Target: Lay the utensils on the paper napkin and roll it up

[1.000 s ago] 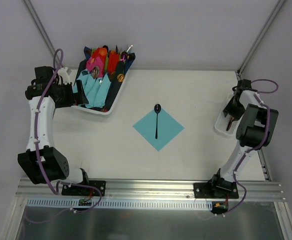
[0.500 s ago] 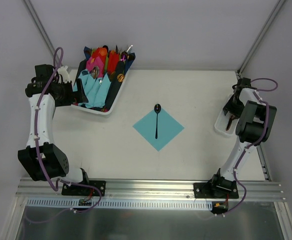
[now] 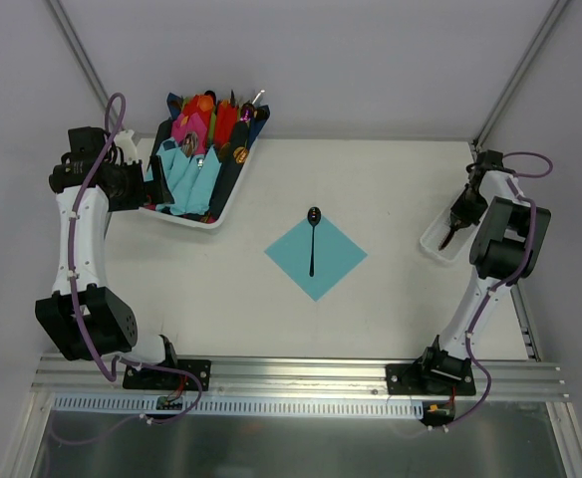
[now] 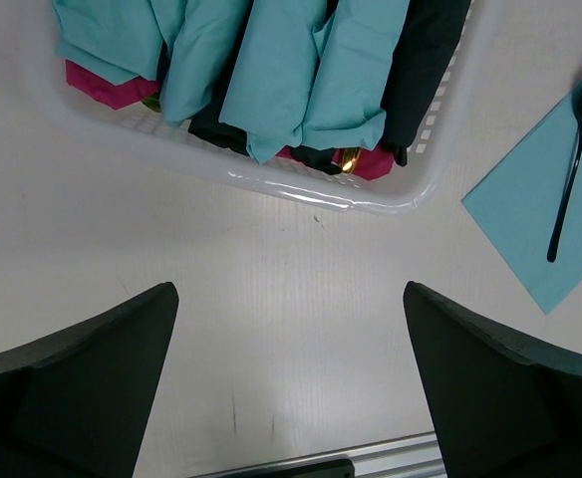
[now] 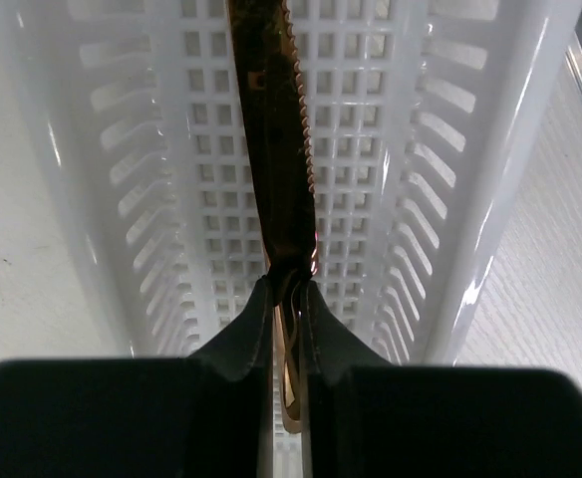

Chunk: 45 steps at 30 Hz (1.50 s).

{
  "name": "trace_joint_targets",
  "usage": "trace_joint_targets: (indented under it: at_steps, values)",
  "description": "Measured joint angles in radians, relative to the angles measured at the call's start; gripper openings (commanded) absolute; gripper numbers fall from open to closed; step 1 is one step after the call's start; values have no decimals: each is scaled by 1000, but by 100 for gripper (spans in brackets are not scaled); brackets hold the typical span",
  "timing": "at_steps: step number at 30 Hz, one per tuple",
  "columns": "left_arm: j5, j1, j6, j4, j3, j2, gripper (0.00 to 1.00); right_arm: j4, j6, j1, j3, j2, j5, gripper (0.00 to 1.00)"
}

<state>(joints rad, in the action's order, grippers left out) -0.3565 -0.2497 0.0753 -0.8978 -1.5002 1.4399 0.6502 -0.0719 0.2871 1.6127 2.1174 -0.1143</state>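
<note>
The teal paper napkin (image 3: 316, 253) lies flat as a diamond at the table's middle, with a dark spoon (image 3: 312, 239) on it, bowl at the far corner. Both also show in the left wrist view, the napkin (image 4: 542, 194) and the spoon (image 4: 574, 149). My right gripper (image 3: 453, 225) is inside the small white basket (image 3: 433, 237) at the right, shut on a copper-coloured serrated knife (image 5: 274, 129) by its handle. My left gripper (image 3: 149, 189) is open and empty beside the big white tray (image 4: 301, 189) at the far left.
The big tray (image 3: 203, 221) holds several rolled napkins in teal (image 4: 291, 70), pink, red and navy with cutlery ends poking out. The metal rail (image 3: 301, 373) runs along the near edge. The enclosure's frame posts stand at the back corners.
The right gripper has shifted slightly within the small basket, and the basket has turned a little. The left arm, napkin and spoon have not moved.
</note>
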Motion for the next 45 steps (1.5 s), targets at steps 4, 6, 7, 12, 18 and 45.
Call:
trace_joint_targets:
  at_steps: [4,6,7,12,18,45]
  values:
    - [0,0,0,-1,-1,0,99,19,18,4,20,10,18,0]
    - [0,0,0,-2,-1,0,99,19,29,8,20,10,29,0]
    - [0,0,0,-2,-1,0,99,19,32,9,20,10,35,0]
    - [1,0,0,-2,-1,0,99,15,45,13,10,0,60,0]
    - [0,0,-1,-3,-1,0,99,35,76,13,-36,-49,108,0]
    - [2,0,-5,-6,-3,-19,99,61,150,-64,-102,-201,156,0]
